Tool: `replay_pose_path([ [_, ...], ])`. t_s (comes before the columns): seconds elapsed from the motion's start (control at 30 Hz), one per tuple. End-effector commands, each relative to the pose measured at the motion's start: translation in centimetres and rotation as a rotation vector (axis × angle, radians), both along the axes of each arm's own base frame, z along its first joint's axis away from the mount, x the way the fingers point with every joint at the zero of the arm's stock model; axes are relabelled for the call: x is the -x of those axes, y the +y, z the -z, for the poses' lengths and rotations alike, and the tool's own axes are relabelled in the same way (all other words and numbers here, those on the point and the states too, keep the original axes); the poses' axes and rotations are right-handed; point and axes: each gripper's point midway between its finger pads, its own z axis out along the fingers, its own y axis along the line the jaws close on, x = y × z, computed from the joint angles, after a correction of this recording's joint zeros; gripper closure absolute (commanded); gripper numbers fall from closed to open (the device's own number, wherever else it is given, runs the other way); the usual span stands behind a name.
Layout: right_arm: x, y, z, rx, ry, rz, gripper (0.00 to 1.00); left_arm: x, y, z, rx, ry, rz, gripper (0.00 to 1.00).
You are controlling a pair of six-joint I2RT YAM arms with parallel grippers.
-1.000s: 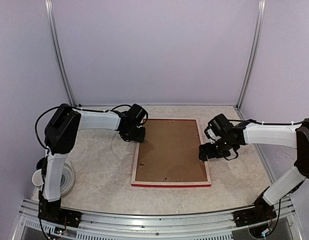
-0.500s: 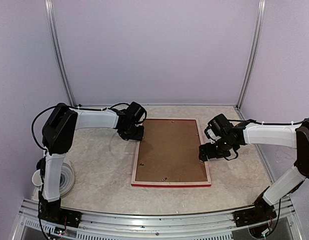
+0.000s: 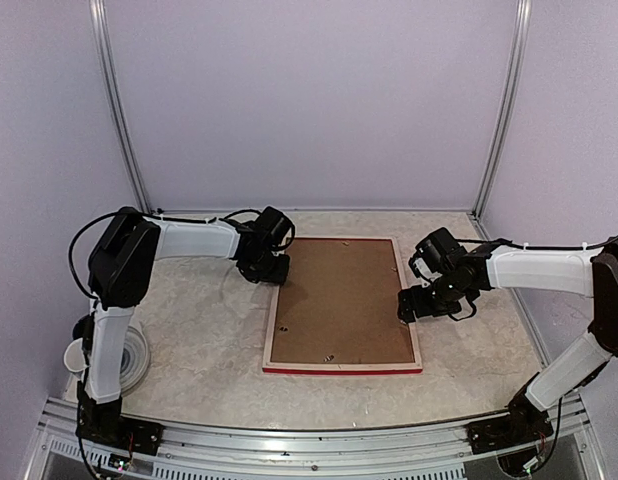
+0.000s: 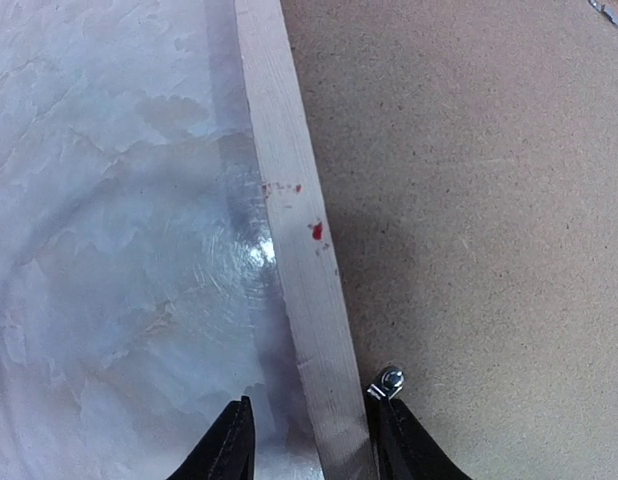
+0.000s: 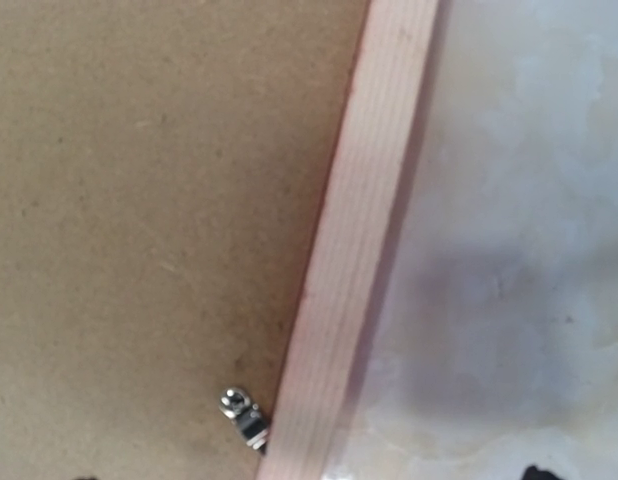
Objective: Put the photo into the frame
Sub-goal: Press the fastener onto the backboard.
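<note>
The frame (image 3: 341,370) lies face down on the table, pale wood back up and a red strip along its near edge. A brown backing board (image 3: 341,300) fills it. The photo is hidden. My left gripper (image 3: 274,272) is at the far part of the frame's left rail (image 4: 289,230). It is open, its jaws on either side of the rail, the right one beside a metal clip (image 4: 389,380). My right gripper (image 3: 407,308) stands wide open over the right rail (image 5: 369,220), next to another clip (image 5: 241,415). Only the tips of its fingers show.
A white coil-like object (image 3: 139,355) and a small white cup (image 3: 74,355) sit by the left arm's base. Lilac walls and metal posts enclose the marbled table top (image 3: 199,340). A raised rail runs along the near edge.
The left arm swayed slightly to the left and came back. The frame, the board and the right arm have not moved.
</note>
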Motion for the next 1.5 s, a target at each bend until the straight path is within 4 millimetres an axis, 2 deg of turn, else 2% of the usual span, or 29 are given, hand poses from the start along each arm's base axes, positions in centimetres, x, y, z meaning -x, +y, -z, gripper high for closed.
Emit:
replay_pose_path([
  [0.0,0.3,0.1,0.5,0.009,0.006,-0.006,0.09,-0.4,-0.4,0.7,-0.008,0.014,0.021,0.58],
  [0.37,0.3,0.1,0.7,0.011,0.009,-0.004,0.09,-0.1,0.3,1.5,-0.037,0.018,0.003,0.81],
  [0.57,0.1,0.3,0.6,0.007,0.006,-0.006,0.09,0.0,0.3,1.0,-0.026,0.007,-0.004,0.84],
  [0.67,0.1,0.3,0.6,0.006,0.006,-0.006,0.09,-0.2,0.1,0.3,-0.015,-0.013,-0.011,0.7],
  [0.73,0.2,0.2,0.5,0.007,0.005,-0.005,0.09,-0.5,-0.1,-0.7,-0.002,-0.033,-0.018,0.58],
  [1.0,0.4,0.0,0.4,0.005,0.0,-0.003,0.08,-1.3,-0.9,-6.2,0.066,-0.13,-0.03,0.41],
  [1.17,0.4,-0.4,0.1,0.014,-0.016,0.005,0.02,0.6,-1.3,-8.2,0.095,-0.15,-0.014,0.27],
  [1.4,0.4,-0.8,-0.1,0.027,-0.033,0.019,0.01,4.5,-1.8,-8.2,0.129,-0.128,0.01,0.09],
  [1.43,0.3,-0.9,-0.2,0.032,-0.039,0.022,0.01,5.0,-1.8,-8.1,0.123,-0.126,0.013,0.03],
  [1.47,0.3,-1.0,-0.3,0.035,-0.041,0.024,0.01,5.5,-1.8,-8.1,0.117,-0.126,0.016,0.01],
])
